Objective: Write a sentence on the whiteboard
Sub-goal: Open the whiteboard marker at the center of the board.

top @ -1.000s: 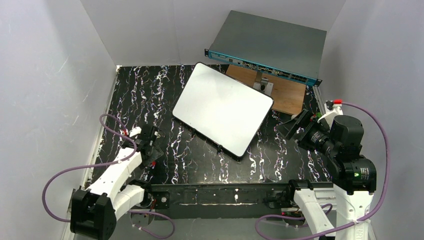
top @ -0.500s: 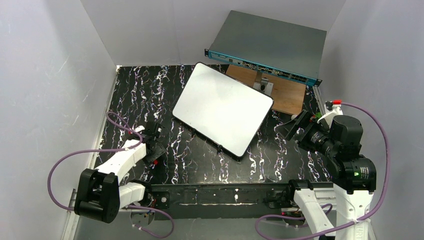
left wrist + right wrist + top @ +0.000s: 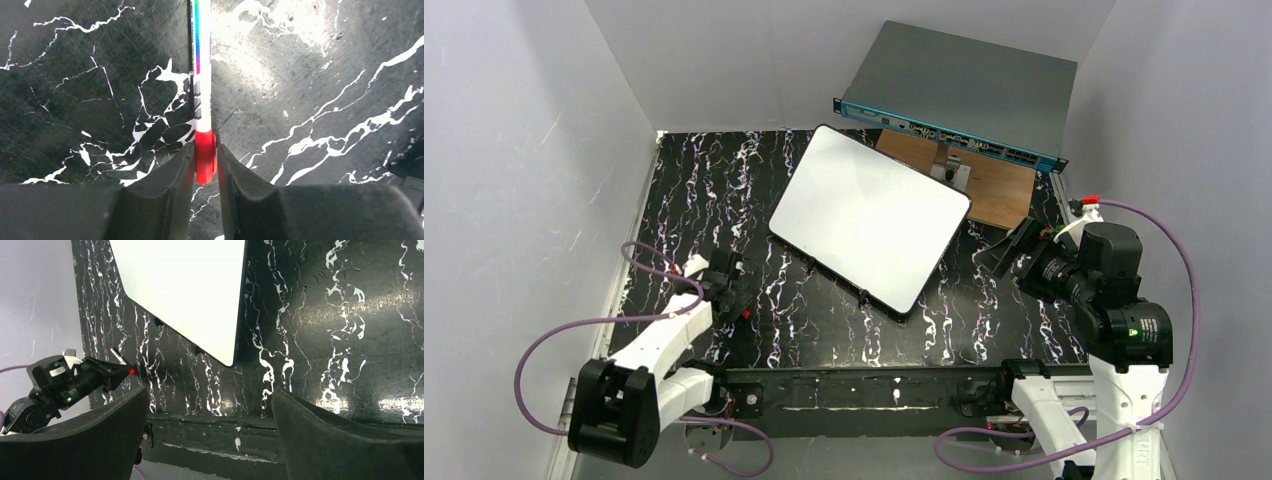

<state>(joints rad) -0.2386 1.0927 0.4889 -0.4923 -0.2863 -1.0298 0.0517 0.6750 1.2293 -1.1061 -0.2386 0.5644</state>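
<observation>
Whiteboard lies angled in the middle; near left, left gripper pinches a marker by its red end, right gripper fingers spread wide.

A black tabletop veined with white marbling is seen, enclosed on three sides by pale grey walls. At the far right a grey metal box with a teal front is set askew, its front strip lined with small ports. Just before it a brown wooden board is laid, its far edge hidden by the box's front, and a small grey metal piece is stood on the wood. Along the near edge a dark bar flecked with white is fixed.
</observation>
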